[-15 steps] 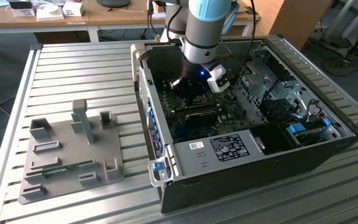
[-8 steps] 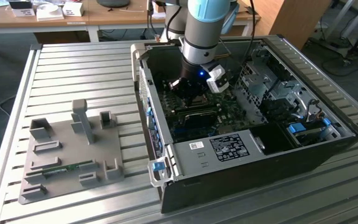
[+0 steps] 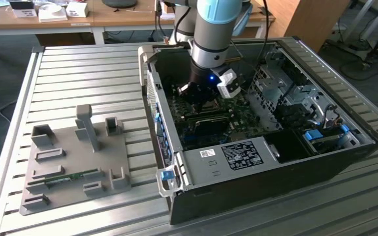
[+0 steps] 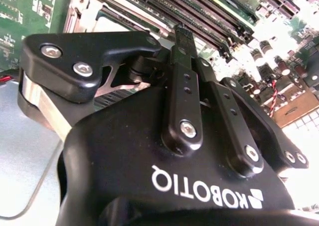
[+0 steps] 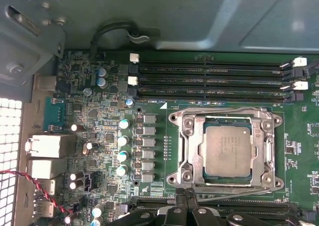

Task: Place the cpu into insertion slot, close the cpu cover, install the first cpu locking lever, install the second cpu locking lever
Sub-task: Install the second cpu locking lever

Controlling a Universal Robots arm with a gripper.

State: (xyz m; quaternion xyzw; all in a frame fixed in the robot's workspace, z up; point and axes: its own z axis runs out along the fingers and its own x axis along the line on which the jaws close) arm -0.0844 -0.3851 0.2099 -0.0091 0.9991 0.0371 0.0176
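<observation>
Slatted metal table (image 3: 77, 73) bears computer case (image 3: 320, 162); gripper (image 5: 185, 198), fingers clenched together, hovers beside cpu cover (image 5: 189, 141), lying over the seated cpu (image 5: 227, 150).

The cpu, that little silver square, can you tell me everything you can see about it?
The cpu is a flat, silver-grey metal square with faint print on top. In the first wrist view it lies level in the insertion slot on the green motherboard. The silvery cpu cover is folded down around it, framing it through its square window. The gripper sits just beside the socket's edge, not touching the chip.
</observation>
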